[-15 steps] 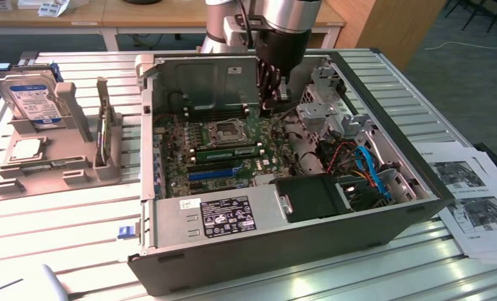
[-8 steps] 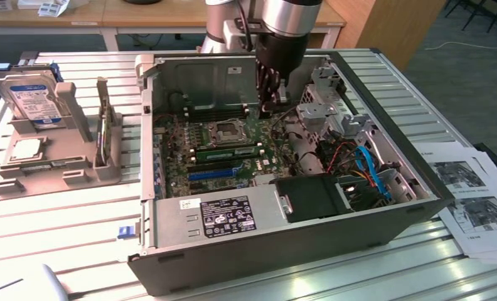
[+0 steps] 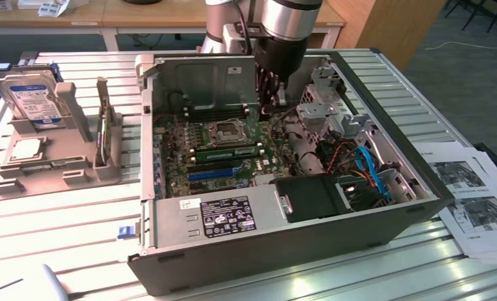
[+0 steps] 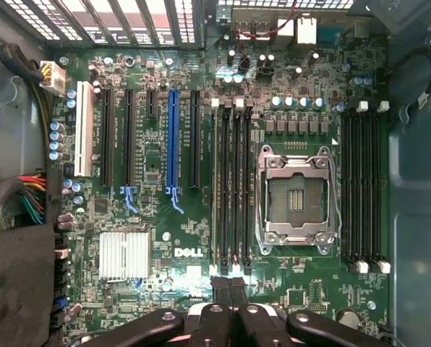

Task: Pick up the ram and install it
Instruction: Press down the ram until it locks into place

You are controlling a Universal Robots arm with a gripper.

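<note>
Slatted metal table lies under everything, with one open computer case on it. We see one ram — a green stick that looks seated in a memory slot, between the CPU socket and the blue expansion slot. Its long axis runs parallel to that slot. The gripper hangs inside the case above the board, fingertips pressed together with nothing visible between them. They hover at one end of the near slot bank, in line with the slots' length. We count two banks of four memory slots, one socket and one blue slot. On the exterior view's left, one hard drive stands in a grey holder.
</note>
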